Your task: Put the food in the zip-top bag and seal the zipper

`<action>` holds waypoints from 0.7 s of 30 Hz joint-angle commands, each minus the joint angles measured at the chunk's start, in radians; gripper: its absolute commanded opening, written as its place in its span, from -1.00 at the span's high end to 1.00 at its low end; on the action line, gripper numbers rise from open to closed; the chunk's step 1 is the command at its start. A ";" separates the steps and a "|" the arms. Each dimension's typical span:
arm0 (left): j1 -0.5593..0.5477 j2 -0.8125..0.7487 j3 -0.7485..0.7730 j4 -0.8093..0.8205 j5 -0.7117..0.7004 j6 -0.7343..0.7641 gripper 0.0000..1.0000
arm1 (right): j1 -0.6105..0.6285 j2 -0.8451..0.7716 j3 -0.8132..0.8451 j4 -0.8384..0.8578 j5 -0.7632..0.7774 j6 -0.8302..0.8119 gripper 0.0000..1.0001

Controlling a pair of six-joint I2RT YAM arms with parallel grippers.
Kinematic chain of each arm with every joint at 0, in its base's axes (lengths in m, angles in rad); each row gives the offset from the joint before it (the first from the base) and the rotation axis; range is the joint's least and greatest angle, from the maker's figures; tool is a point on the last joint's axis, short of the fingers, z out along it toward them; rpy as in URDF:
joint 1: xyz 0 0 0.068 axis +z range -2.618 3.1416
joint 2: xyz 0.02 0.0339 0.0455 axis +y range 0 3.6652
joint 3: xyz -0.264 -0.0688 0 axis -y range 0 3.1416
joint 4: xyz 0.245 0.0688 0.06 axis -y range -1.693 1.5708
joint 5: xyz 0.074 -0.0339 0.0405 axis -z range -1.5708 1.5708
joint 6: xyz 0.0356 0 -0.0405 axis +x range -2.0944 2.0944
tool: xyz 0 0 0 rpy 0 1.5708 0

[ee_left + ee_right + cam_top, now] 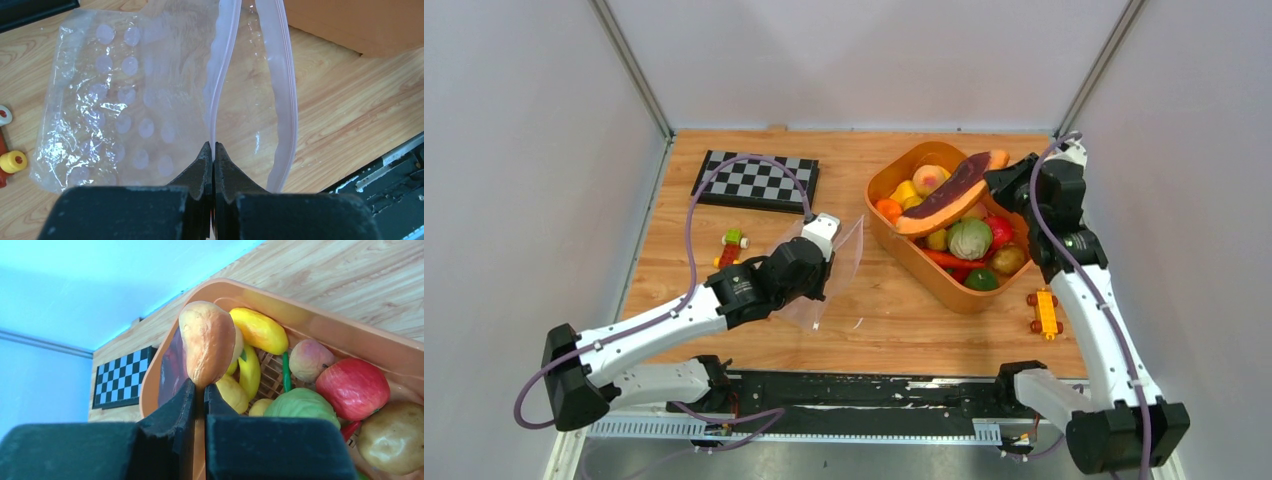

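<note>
My left gripper is shut on one lip of the zip-top bag and holds it up at mid-table. In the left wrist view the fingers pinch one zipper strip; the other strip bows away, so the mouth gapes. The clear bag body lies crinkled on the wood. My right gripper is shut on the orange-rimmed end of the long maroon slice, held over the orange tub. The right wrist view shows that end between the fingers.
The tub holds a red apple, a peach, yellow fruit and a green cabbage. A checkerboard lies at the back left. Wheeled block toys sit left of the bag and right of the tub.
</note>
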 commanded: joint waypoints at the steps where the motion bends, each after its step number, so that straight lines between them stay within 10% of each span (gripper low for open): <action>1: 0.006 -0.032 0.020 0.024 -0.005 -0.017 1.00 | 0.001 -0.104 -0.064 0.076 -0.091 -0.062 1.00; 13: 0.008 -0.006 0.041 0.062 0.039 -0.102 1.00 | 0.105 -0.220 0.050 -0.056 -0.075 -0.153 1.00; 21: 0.007 0.044 0.090 0.059 0.068 -0.179 1.00 | 0.487 -0.211 0.105 -0.131 0.379 -0.077 1.00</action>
